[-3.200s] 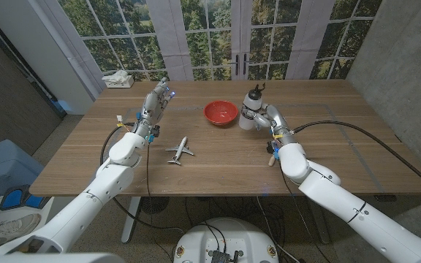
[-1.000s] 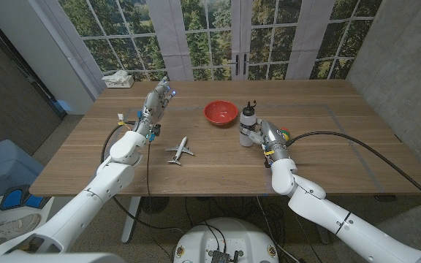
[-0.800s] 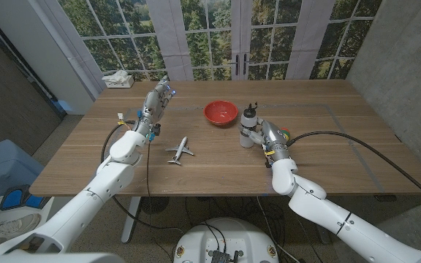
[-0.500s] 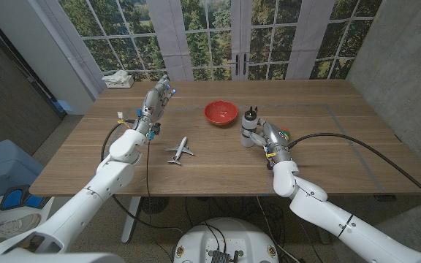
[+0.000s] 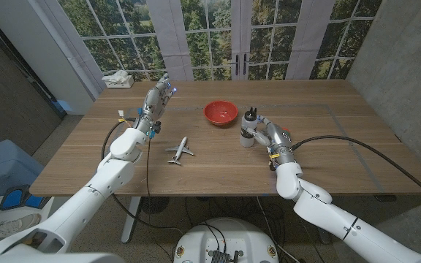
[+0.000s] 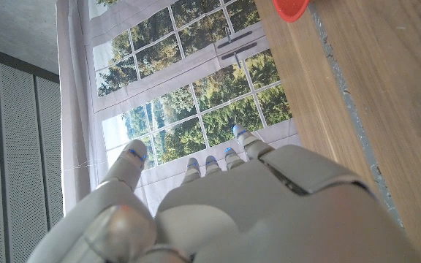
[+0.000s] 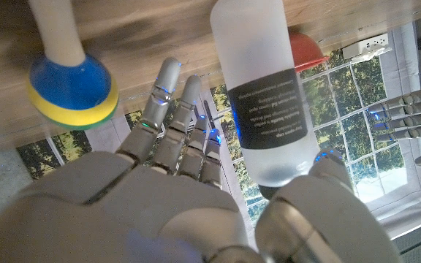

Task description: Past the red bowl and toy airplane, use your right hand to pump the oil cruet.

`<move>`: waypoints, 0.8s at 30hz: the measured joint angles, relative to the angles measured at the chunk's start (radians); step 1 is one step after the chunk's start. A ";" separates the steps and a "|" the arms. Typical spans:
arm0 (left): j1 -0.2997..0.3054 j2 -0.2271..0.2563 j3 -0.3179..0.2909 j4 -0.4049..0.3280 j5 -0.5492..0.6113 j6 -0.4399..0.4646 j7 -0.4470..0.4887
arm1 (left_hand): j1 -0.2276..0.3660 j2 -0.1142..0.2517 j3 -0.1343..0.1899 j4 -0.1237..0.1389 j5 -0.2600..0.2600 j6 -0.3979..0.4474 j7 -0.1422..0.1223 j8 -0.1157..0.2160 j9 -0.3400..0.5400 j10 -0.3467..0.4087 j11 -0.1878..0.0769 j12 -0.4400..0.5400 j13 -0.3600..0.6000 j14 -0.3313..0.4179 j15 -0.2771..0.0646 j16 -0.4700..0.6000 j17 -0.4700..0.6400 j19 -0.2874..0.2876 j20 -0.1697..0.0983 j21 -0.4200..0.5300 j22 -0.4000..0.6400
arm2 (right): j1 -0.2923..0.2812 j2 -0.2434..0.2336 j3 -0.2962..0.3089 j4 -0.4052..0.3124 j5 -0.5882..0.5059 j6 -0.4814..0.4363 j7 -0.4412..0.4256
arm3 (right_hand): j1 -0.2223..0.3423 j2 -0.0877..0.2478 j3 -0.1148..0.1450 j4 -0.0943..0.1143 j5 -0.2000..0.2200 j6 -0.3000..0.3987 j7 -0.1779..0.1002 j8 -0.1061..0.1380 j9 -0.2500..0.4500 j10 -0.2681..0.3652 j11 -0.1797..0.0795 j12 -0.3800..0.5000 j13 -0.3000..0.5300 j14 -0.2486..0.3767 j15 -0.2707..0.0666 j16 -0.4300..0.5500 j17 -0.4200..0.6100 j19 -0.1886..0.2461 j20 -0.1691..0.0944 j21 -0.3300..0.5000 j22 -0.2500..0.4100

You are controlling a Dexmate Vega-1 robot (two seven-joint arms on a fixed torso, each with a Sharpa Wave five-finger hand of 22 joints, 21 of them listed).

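We observe the oil cruet (image 5: 248,132) standing upright on the wooden counter (image 5: 218,164), just to the right of the red bowl (image 5: 220,112) and well apart from the toy airplane (image 5: 180,150), which lies nearer the counter's front edge. The right hand (image 5: 267,134) is at the cruet's right side; in the right wrist view the cruet (image 7: 263,95), a frosted bottle with a dark label, sits between the thumb (image 7: 326,168) and the extended fingers (image 7: 168,102). The hand only brackets the bottle and does not clamp it. A white-handled object with a blue and yellow end (image 7: 71,77) lies on the counter beside the right hand. The left hand (image 5: 156,98) is over the counter's far left area, well apart from the bowl; its fingers (image 6: 212,162) are extended and apart, holding nothing. A white box (image 5: 119,79) sits at the far left corner, in front of the paned windows (image 5: 218,33).
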 measured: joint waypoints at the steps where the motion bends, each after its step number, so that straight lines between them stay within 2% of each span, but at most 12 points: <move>1: 0.000 0.000 0.000 0.000 0.000 0.000 0.000 | 0.000 0.000 0.000 0.000 0.000 0.000 0.000 0.000 0.000 0.000 0.000 0.000 0.000 0.000 0.000 0.000 0.000 0.000 0.000 0.000 0.000 | 0.000 0.000 0.001 0.000 0.000 0.001 0.000 | -0.003 0.003 -0.011 0.000 0.000 0.000 0.000 0.000 0.000 -0.003 -0.003 0.002 -0.001 -0.020 0.002 -0.015 -0.011 -0.026 0.011 -0.018 0.000; 2: -0.001 -0.001 0.000 0.001 0.000 0.000 0.000 | 0.000 0.000 0.000 0.000 0.000 0.000 0.000 0.000 0.000 0.000 0.000 0.000 0.000 0.000 0.000 0.000 0.000 0.000 0.000 0.000 0.000 | -0.003 -0.002 0.005 0.000 0.006 0.013 -0.002 | -0.012 0.012 -0.021 -0.001 0.000 0.000 0.000 0.000 0.000 -0.007 0.000 0.007 -0.004 -0.040 0.004 -0.030 -0.021 -0.054 0.024 -0.037 -0.002; 4: -0.001 -0.001 0.000 0.002 0.000 0.000 0.000 | 0.000 0.000 0.000 0.000 0.000 0.000 0.000 0.000 0.000 0.000 0.000 0.000 0.000 0.000 0.000 0.000 0.000 0.000 0.000 0.000 0.000 | -0.006 -0.005 0.012 0.000 0.013 0.027 -0.004 | -0.024 0.004 -0.039 0.001 0.008 0.000 0.000 0.007 0.000 -0.011 0.004 0.007 -0.007 -0.079 0.008 -0.056 -0.040 -0.096 0.046 -0.071 -0.005; 5: -0.001 -0.001 0.000 0.002 0.000 0.000 0.000 | 0.000 0.000 0.000 0.000 0.000 0.000 0.000 0.000 0.000 0.000 0.000 0.000 0.000 0.000 0.000 0.000 0.000 0.000 0.000 0.000 0.000 | -0.006 -0.005 0.012 0.000 0.020 0.038 -0.005 | -0.034 0.014 -0.046 0.002 0.008 0.005 -0.004 0.007 0.000 -0.011 0.004 0.007 -0.009 -0.094 0.009 -0.066 -0.046 -0.112 0.053 -0.083 -0.005; 8: -0.001 -0.003 0.000 0.003 0.000 0.000 0.000 | 0.000 0.000 0.000 0.000 0.000 0.000 0.000 0.000 0.000 0.000 0.000 0.000 0.000 0.000 0.000 0.000 0.000 0.000 0.000 0.000 0.000 | -0.006 -0.005 0.012 0.000 0.043 0.074 -0.005 | -0.056 0.012 -0.065 0.011 0.010 0.017 -0.002 0.009 0.000 -0.016 0.009 0.007 -0.011 -0.131 0.011 -0.090 -0.065 -0.154 0.074 -0.119 -0.005; 9: -0.001 -0.003 0.000 0.003 0.000 0.000 0.002 | 0.000 0.000 0.000 0.000 0.000 0.000 0.000 0.000 0.000 0.000 0.000 0.000 0.000 0.000 0.000 0.000 0.000 0.000 0.000 0.000 0.000 | -0.018 -0.014 0.039 0.001 0.047 0.080 -0.004 | -0.056 0.012 -0.071 0.014 0.015 0.017 -0.002 0.011 0.000 -0.016 0.009 0.007 -0.014 -0.140 0.009 -0.096 -0.069 -0.170 0.077 -0.130 -0.005; 11: -0.001 -0.003 0.000 0.003 0.000 0.000 0.003 | 0.000 0.000 0.000 0.000 0.000 0.000 0.000 0.000 0.000 0.000 0.000 0.000 0.000 0.000 0.000 0.000 0.000 0.000 0.000 0.000 0.000 | -0.023 -0.019 0.052 0.002 0.071 0.109 0.005 | -0.082 0.012 -0.083 0.018 0.015 0.021 -0.006 0.011 0.000 -0.024 0.017 0.007 -0.015 -0.166 0.012 -0.111 -0.081 -0.191 0.091 -0.153 -0.005; 14: -0.001 -0.004 0.000 0.003 0.000 0.000 0.003 | 0.000 0.000 0.000 0.000 0.000 0.000 0.000 0.000 0.000 0.000 0.000 0.000 0.000 0.000 0.000 0.000 0.000 0.000 0.000 0.000 0.000 | -0.023 -0.019 0.052 0.002 0.103 0.147 0.023 | -0.108 0.013 -0.106 0.030 0.021 0.028 -0.013 0.011 0.000 -0.033 0.018 0.007 -0.020 -0.202 0.014 -0.134 -0.098 -0.233 0.098 -0.191 -0.005; 16: 0.000 -0.004 0.000 0.003 0.001 0.000 0.006 | 0.000 0.000 0.000 0.000 0.000 0.000 0.000 0.000 0.000 0.000 0.000 0.000 0.000 0.000 0.000 0.000 0.000 0.000 0.000 0.000 0.000 | -0.034 -0.032 0.082 0.005 0.136 0.182 0.042 | -0.131 0.016 -0.119 0.037 0.023 0.031 -0.016 0.011 0.000 -0.042 0.020 0.007 -0.025 -0.232 0.014 -0.151 -0.112 -0.265 0.102 -0.222 -0.008; 19: 0.001 -0.004 0.000 0.002 0.002 0.000 0.009 | 0.000 0.000 0.000 0.000 0.000 0.000 0.000 0.000 0.000 0.000 0.000 0.000 0.000 0.000 0.000 0.000 0.000 0.000 0.000 0.000 0.000 | -0.039 -0.038 0.098 0.008 0.167 0.215 0.061 | -0.181 0.039 -0.145 0.058 0.039 0.037 -0.025 0.007 -0.004 -0.068 0.024 -0.001 -0.038 -0.305 0.016 -0.192 -0.143 -0.343 0.095 -0.293 -0.009; 21: 0.003 -0.004 0.000 -0.001 0.003 0.000 0.011 | 0.000 0.000 0.000 0.000 0.000 0.000 0.000 0.000 0.000 0.000 0.000 0.000 0.000 0.000 0.000 0.000 0.000 0.000 0.000 0.000 0.000 | -0.043 -0.044 0.113 0.012 0.214 0.259 0.096 | -0.213 0.072 -0.154 0.081 0.044 0.034 -0.034 0.003 -0.005 -0.094 0.021 -0.007 -0.053 -0.366 0.017 -0.223 -0.171 -0.405 0.075 -0.352 -0.009; 24: 0.004 -0.004 0.000 -0.002 0.004 0.000 0.013 | 0.000 0.000 0.000 0.000 0.000 0.000 0.000 0.000 0.000 0.000 -0.008 0.000 0.000 0.000 0.000 0.000 0.000 0.000 0.000 0.000 0.000 | -0.048 -0.054 0.138 0.021 0.261 0.302 0.129 | -0.246 0.105 -0.154 0.103 0.048 0.029 -0.040 -0.001 -0.009 -0.130 0.015 -0.012 -0.073 -0.435 0.018 -0.251 -0.208 -0.459 0.036 -0.416 -0.009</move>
